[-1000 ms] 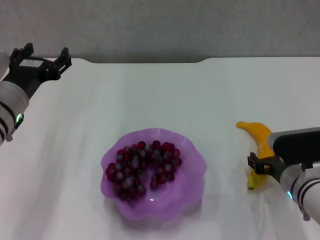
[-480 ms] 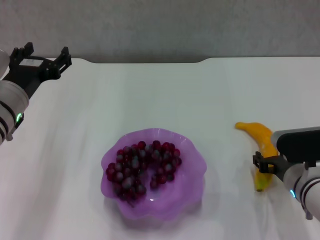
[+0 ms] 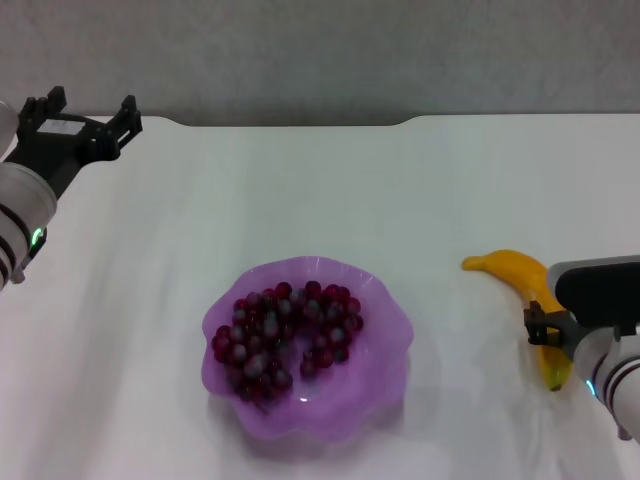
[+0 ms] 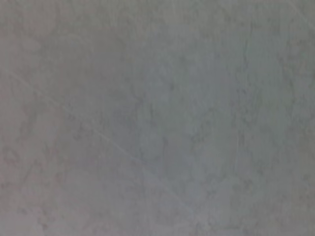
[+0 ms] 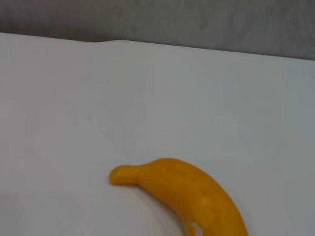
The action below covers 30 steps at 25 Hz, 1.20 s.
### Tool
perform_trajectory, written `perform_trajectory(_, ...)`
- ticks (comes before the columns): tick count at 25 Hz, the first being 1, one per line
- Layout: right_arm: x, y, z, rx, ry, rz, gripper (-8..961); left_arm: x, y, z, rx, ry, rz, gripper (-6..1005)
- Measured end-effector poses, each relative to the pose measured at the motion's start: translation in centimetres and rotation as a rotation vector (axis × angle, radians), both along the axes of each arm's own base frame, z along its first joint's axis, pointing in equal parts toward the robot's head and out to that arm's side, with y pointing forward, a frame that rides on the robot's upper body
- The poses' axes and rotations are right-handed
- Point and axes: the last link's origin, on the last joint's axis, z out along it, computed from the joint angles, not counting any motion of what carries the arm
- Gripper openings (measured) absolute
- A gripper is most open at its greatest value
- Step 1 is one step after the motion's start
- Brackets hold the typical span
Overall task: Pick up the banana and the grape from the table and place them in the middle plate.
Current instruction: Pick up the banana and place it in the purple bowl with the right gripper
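One job is done: the grape (image 3: 285,335) sits in the middle plate (image 3: 385,385). The banana (image 3: 522,285) lies on the desk (image 3: 320,190) by the right gripper (image 3: 545,335), whose fingers I cannot tell. The left gripper (image 3: 85,120) waits open, far off.

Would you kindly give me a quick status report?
Left gripper open, parked far left. Right gripper at banana; grip unclear. Grapes in purple plate. Path clear.
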Motion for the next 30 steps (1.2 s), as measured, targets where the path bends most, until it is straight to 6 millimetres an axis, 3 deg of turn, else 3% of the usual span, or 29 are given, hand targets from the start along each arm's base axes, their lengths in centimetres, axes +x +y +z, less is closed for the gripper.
perform_trajectory(13,-0.9,0.3,0.6,0.047,-0.058,0.019,458,-0.1,0.0,0.0,-0.001,0.001,0.002,878)
perform_trajectory(19,-4.4,1.5,0.2,0.041,-0.032,0.128,457,-0.2,0.0,-0.1,-0.001,0.002,0.005,878)
perform_trajectory(23,-7.0,1.0,-0.2,0.029,0.007,0.188,457,-0.3,-0.1,-0.1,-0.002,0.003,0.008,878)
perform_trajectory(30,-8.7,0.2,0.1,-0.001,-0.042,0.211,456,-0.6,-0.2,0.0,-0.002,0.007,0.014,878)
